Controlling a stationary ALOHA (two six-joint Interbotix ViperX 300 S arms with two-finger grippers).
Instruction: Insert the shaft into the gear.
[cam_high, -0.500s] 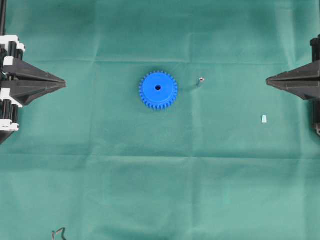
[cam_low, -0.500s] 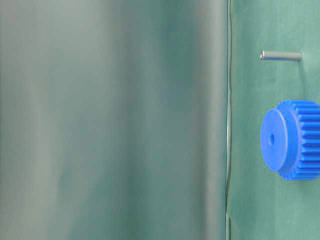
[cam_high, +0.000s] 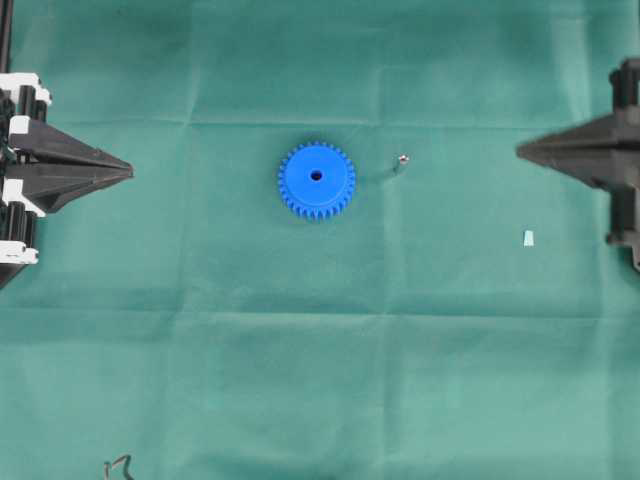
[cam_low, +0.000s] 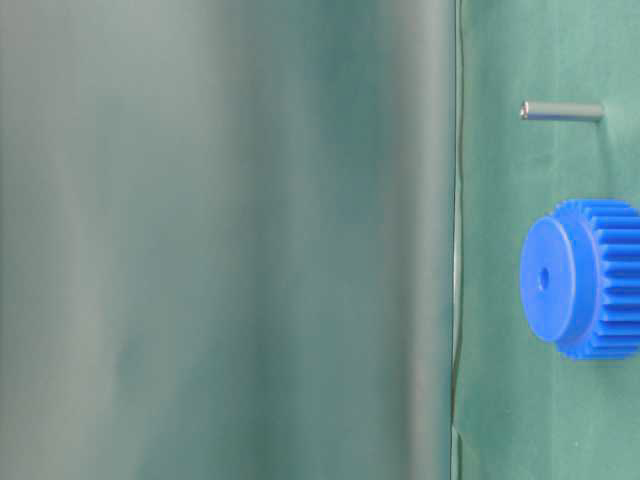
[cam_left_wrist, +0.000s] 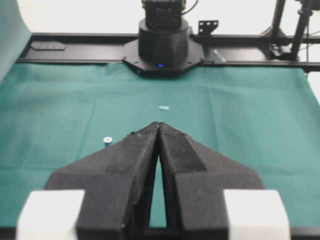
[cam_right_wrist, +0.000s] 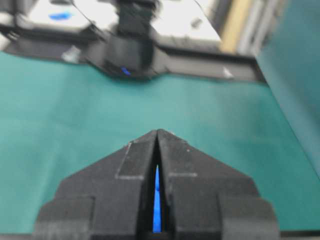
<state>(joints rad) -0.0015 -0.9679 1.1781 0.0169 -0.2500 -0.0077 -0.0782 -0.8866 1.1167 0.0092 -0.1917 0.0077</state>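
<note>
Gear (cam_high: 316, 180) sits flat mid-table on the green cloth (cam_high: 300, 380), hub and centre hole facing up, and the shaft (cam_high: 402, 160) stands upright on its end just beside it, on the right arm's side, not touching. Left gripper (cam_high: 128, 169) waits at its edge, tips pinched together on nothing. Right gripper (cam_high: 520, 151) points in from the opposite edge, clenched too, empty. Pale paper scrap (cam_high: 527, 237) lies near it.
</note>
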